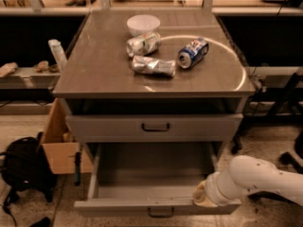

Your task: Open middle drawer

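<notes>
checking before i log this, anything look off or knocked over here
On the countertop, two crushed silver cans and a blue can lie on their sides near the white bowl. The middle drawer stands pulled out, the gripper at its right front corner, which fits the task. No spill shows.
</notes>
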`<state>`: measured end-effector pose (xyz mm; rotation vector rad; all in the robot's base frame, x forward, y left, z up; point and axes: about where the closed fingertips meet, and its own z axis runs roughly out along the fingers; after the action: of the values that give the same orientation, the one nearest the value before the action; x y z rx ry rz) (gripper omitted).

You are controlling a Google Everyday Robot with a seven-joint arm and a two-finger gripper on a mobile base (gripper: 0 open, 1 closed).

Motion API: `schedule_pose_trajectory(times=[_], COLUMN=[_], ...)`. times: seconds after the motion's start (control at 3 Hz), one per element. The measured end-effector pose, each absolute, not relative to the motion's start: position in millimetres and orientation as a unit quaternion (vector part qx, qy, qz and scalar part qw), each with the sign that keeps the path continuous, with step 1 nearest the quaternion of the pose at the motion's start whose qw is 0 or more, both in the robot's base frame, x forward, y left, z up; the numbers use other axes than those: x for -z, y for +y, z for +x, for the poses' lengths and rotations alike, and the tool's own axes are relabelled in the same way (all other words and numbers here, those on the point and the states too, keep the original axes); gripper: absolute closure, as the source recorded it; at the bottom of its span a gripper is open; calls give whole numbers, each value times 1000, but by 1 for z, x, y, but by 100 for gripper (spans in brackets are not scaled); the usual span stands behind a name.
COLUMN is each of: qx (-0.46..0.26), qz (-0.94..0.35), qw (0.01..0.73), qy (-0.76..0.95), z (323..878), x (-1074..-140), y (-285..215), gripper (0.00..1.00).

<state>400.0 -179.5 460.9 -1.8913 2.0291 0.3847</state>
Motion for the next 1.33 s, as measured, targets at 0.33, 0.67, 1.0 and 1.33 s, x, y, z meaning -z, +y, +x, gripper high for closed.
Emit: schedule_pose_trajectory(times=[0.33,0.67,1.0,1.33], qx=[-144,-141,-140,-141], qz=[-651,-622,-623,-623], qw=[170,167,167,167], qy=[726,751,751,751], z=[355,310,310,310], x=[-481,-495,-495,-495], y=[-183,-202,-202,-202], gripper=[100,84,61,37])
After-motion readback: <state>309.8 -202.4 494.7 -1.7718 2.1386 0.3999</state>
